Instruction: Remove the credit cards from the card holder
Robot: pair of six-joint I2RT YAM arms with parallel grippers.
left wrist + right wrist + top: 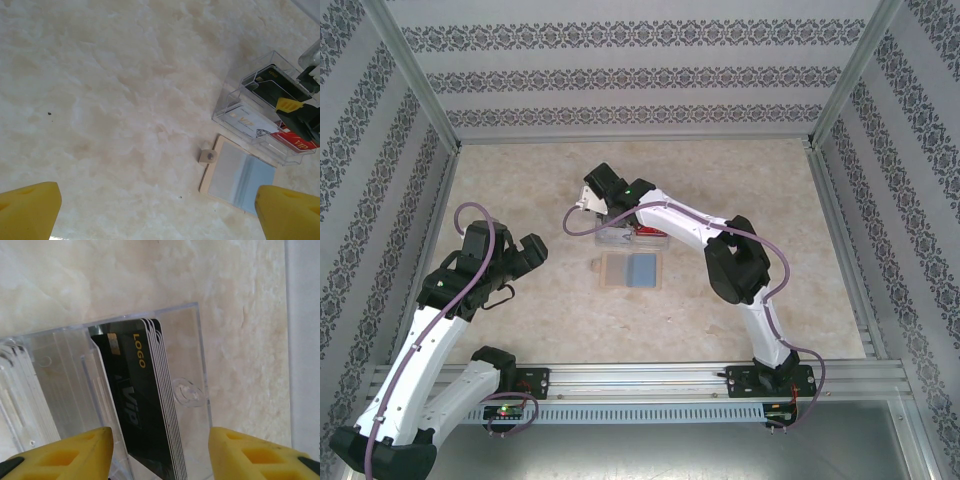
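Right wrist view has the black credit cards (137,405) standing on edge in the end compartment of the clear card holder (187,345), mid-table. My right gripper (160,452) straddles them, jaws apart, gripping nothing. I judge I'm lining up a pick: next, lower and pinch cards, not wall. My left gripper (157,212) hangs wide open over the table (100,100), near the tan and blue-grey cards (240,175) lying flat

Cut off and covered around the two grippers

Between the fingers of the right gripper (160,455), the black cards (135,410) and the card holder (192,350) run off the bottom edge, and the holder's left end leaves the frame. Ahead of the left gripper (160,215), its right finger (290,212) covers a corner of the blue-grey card (245,180). The right gripper hides part of the red card (297,143). From above, that gripper covers most of the holder.
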